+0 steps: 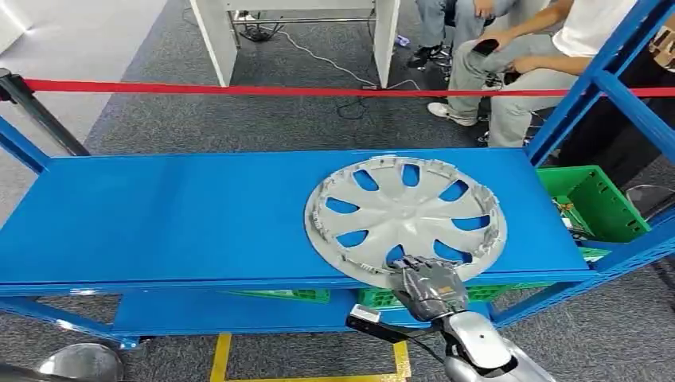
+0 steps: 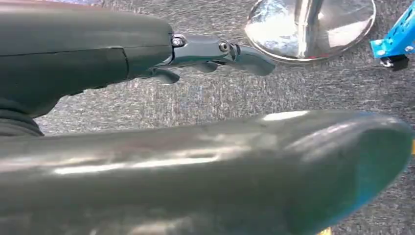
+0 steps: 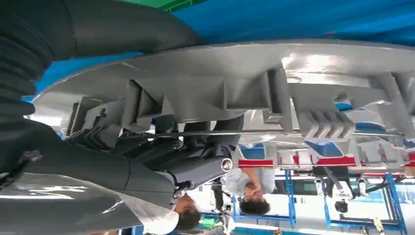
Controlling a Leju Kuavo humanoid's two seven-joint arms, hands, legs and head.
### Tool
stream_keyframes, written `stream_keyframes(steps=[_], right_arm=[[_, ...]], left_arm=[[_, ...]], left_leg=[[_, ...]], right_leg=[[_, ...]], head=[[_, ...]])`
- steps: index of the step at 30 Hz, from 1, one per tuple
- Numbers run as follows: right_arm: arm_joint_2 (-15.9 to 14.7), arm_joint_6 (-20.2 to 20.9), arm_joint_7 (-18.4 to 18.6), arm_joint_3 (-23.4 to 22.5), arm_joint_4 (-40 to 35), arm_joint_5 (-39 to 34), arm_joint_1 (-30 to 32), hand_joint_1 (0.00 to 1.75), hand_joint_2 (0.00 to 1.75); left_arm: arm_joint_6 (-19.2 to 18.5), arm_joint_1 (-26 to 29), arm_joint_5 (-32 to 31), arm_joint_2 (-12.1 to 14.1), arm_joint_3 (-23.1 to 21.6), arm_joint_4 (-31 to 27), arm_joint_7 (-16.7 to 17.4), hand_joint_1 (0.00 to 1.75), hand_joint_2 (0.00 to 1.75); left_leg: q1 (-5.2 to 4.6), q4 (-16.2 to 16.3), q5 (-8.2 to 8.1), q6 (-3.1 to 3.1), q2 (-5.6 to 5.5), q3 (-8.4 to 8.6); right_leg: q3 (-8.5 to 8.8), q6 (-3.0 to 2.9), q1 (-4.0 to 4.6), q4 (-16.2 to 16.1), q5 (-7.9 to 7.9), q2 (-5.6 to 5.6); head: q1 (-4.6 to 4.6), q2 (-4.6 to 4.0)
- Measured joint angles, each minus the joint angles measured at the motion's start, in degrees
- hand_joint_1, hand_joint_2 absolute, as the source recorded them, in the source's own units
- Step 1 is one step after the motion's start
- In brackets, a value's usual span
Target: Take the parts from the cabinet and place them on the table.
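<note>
I have my right hand point(image 1: 427, 288) gripping the near rim of the wheel cover point(image 1: 405, 220), which lies flat on the blue shelf point(image 1: 159, 223); my left hand point(image 2: 215, 54), fingers loosely spread, hangs low, far from it.

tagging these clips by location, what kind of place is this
Probably an indoor robot test or demo area laid out like a parts workshop: a blue metal shelving rack holding a silver hubcap, green parts crates, grey carpet, and a red barrier tape with seated people behind it.
</note>
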Motion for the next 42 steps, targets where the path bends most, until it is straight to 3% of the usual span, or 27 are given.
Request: stream_keyframes(steps=[13,15,26,42], right_arm=[[0.20,-1.58,-0.66,-0.57,-1.36,0.22,0.95,1.75,1.75],[0.20,-4.86,-1.57,-0.81,-3.98,0.85,1.70,1.75,1.75],[0.28,-7.34,-2.64,-0.53,-24.45,8.92,1.77,1.75,1.75],[0.28,-9.36,-3.10,0.46,-30.71,10.84,1.10,1.75,1.75]], left_arm=[[0.09,0.00,0.61,0.20,0.00,0.33,-0.37,0.00,0.00],[0.11,0.05,1.58,0.20,0.02,0.33,-0.92,0.00,0.00],[-0.87,0.10,2.34,-0.20,0.50,0.20,-1.38,0.00,0.00],[-0.66,0.16,2.21,-0.37,0.55,0.17,-1.36,0.00,0.00]], left_leg=[[-0.01,0.00,-0.04,0.05,-0.01,-0.11],[-0.01,0.00,-0.03,0.05,-0.01,-0.24],[0.00,0.00,-0.06,0.06,-0.01,-0.27],[0.00,0.00,-0.08,0.09,-0.03,-0.29]], right_leg=[[-0.02,0.04,-0.02,0.00,-0.03,-0.07],[-0.12,0.04,-0.02,0.01,-0.03,-0.05],[-0.27,-0.01,0.00,0.03,-0.11,-0.05],[-0.27,0.01,-0.01,0.03,-0.13,-0.07]], head=[[-0.02,0.00],[-0.02,0.00],[-0.02,0.00],[-0.02,0.00]])
